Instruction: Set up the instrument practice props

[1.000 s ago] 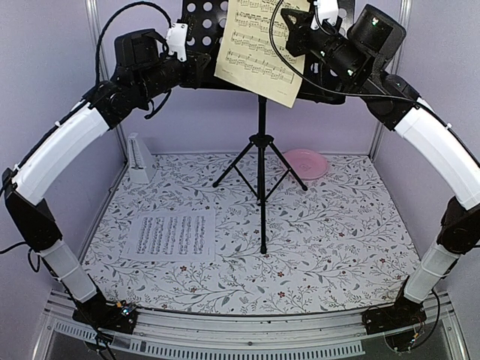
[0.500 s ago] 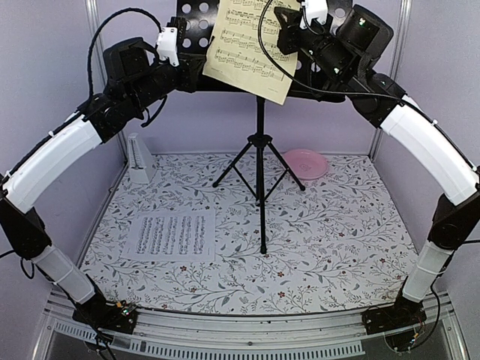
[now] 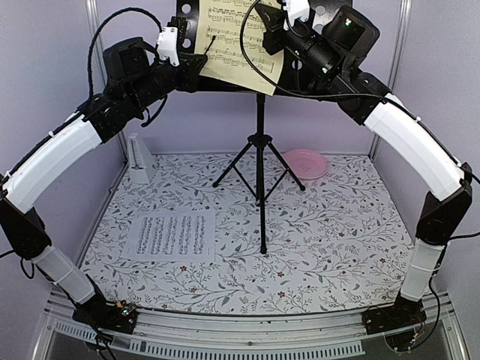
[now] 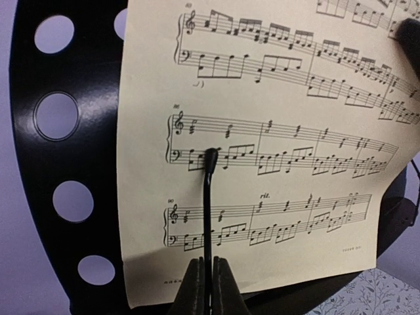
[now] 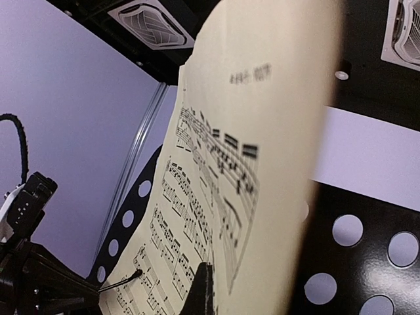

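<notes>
Left fingers [image 4: 224, 292]: pressed together at the bottom centre of the left wrist view, clamped on the thin black page-holder wire [image 4: 207, 210]
Page-holder wire: rises straight up from between those fingers; its rounded tip touches the middle staves of the yellowish sheet [image 3: 232, 52]
Right fingers [image 5: 200, 292]: shut, dark and blurred at the bottom of the right wrist view, and they appear to nip the edge of the yellowish sheet; in the overhead view they sit at the sheet's upper right
Yellowish sheet: upper centre of the overhead frame, lying tilted against the perforated black desk of the music stand [image 3: 261, 142], printed side facing out; a column of the desk's round holes shows uncovered to the left of it in the left wrist view
Music stand: upright in the middle of the bench [image 3: 337, 247], tripod legs spread on the floral cover, its desk at the top edge of the frame between the two arms
White sheet [image 3: 171, 235]: flat on the bench, lower left of the overhead frame, apart from the stand's legs
Metronome [image 3: 139, 159]: upright at the left rear of the bench, beside the wall
Pink plate [image 3: 306, 163]: back of the bench, right of centre, just beyond the stand's right rear leg
</notes>
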`<action>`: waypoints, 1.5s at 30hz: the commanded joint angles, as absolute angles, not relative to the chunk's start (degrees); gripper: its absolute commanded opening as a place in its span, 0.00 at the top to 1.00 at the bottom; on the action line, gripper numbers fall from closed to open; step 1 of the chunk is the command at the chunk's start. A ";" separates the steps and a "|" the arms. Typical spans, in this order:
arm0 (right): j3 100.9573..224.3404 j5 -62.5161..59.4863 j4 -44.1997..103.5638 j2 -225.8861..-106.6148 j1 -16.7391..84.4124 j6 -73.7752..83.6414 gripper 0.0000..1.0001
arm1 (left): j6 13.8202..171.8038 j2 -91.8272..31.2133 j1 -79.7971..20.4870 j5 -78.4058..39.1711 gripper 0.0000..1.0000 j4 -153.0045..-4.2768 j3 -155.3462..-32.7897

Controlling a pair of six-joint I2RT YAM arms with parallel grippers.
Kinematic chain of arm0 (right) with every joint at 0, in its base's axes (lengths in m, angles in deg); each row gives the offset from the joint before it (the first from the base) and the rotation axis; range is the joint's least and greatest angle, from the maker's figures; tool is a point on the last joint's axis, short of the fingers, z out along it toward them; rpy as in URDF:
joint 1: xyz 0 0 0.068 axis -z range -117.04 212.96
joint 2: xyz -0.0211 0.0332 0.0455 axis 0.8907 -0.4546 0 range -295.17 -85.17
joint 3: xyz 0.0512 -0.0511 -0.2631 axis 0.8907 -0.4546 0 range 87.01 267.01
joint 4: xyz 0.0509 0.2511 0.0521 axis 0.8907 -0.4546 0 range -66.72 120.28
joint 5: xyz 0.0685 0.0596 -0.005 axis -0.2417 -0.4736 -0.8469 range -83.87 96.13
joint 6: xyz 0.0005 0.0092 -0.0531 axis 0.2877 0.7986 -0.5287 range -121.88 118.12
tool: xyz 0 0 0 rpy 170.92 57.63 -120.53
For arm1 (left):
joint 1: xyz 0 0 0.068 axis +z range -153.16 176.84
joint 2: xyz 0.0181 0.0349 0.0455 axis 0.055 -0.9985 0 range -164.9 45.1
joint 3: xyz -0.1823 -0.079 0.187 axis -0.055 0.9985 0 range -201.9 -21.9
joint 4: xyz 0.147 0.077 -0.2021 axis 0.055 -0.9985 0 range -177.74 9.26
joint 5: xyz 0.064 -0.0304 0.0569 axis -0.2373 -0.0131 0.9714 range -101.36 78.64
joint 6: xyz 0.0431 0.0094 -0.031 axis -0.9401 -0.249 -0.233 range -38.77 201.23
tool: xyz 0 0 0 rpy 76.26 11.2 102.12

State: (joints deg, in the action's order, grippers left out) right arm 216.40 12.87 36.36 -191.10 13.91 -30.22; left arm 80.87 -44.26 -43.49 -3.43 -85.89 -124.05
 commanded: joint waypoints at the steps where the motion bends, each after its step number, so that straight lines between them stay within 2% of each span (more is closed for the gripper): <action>1: 218.19 8.54 38.16 -193.10 14.16 -35.79 1.00 | 81.41 -43.04 -44.20 -5.01 1.00 -82.94 -123.89; 33: 222.64 -1.40 44.65 -201.70 14.25 -42.84 1.00 | 81.36 -43.75 -44.64 -5.03 1.00 -82.59 -123.89; 34: 222.68 -1.30 44.95 -201.79 14.19 -42.84 0.98 | 81.45 -43.82 -44.66 -4.92 1.00 -82.59 -123.93; 35: 222.64 -1.14 45.30 -201.80 14.26 -42.84 0.91 | 81.56 -43.84 -44.66 -4.55 1.00 -82.59 -123.91; 36: 222.63 -0.86 45.83 -201.76 14.27 -42.84 0.80 | 81.68 -43.85 -44.64 -4.13 1.00 -82.67 -123.97; 37: 222.63 -0.50 46.17 -201.80 14.27 -42.71 0.64 | 81.67 -43.85 -44.67 -3.88 1.00 -82.72 -123.99; 38: 222.63 -0.33 46.45 -201.69 14.26 -42.54 0.57 | 81.75 -43.77 -44.64 -3.75 0.97 -82.76 -124.00; 42: 222.61 -0.13 46.36 -200.99 14.21 -42.11 0.45 | 81.98 -43.18 -44.72 -3.28 0.72 -83.37 -123.94; 43: 222.48 0.02 46.41 -200.67 14.24 -41.97 0.43 | 82.02 -42.93 -44.81 -3.11 0.68 -83.38 -123.76; 45: 222.28 0.40 46.45 -200.05 14.26 -41.87 0.37 | 82.10 -42.31 -44.92 -2.73 0.67 -83.47 -123.42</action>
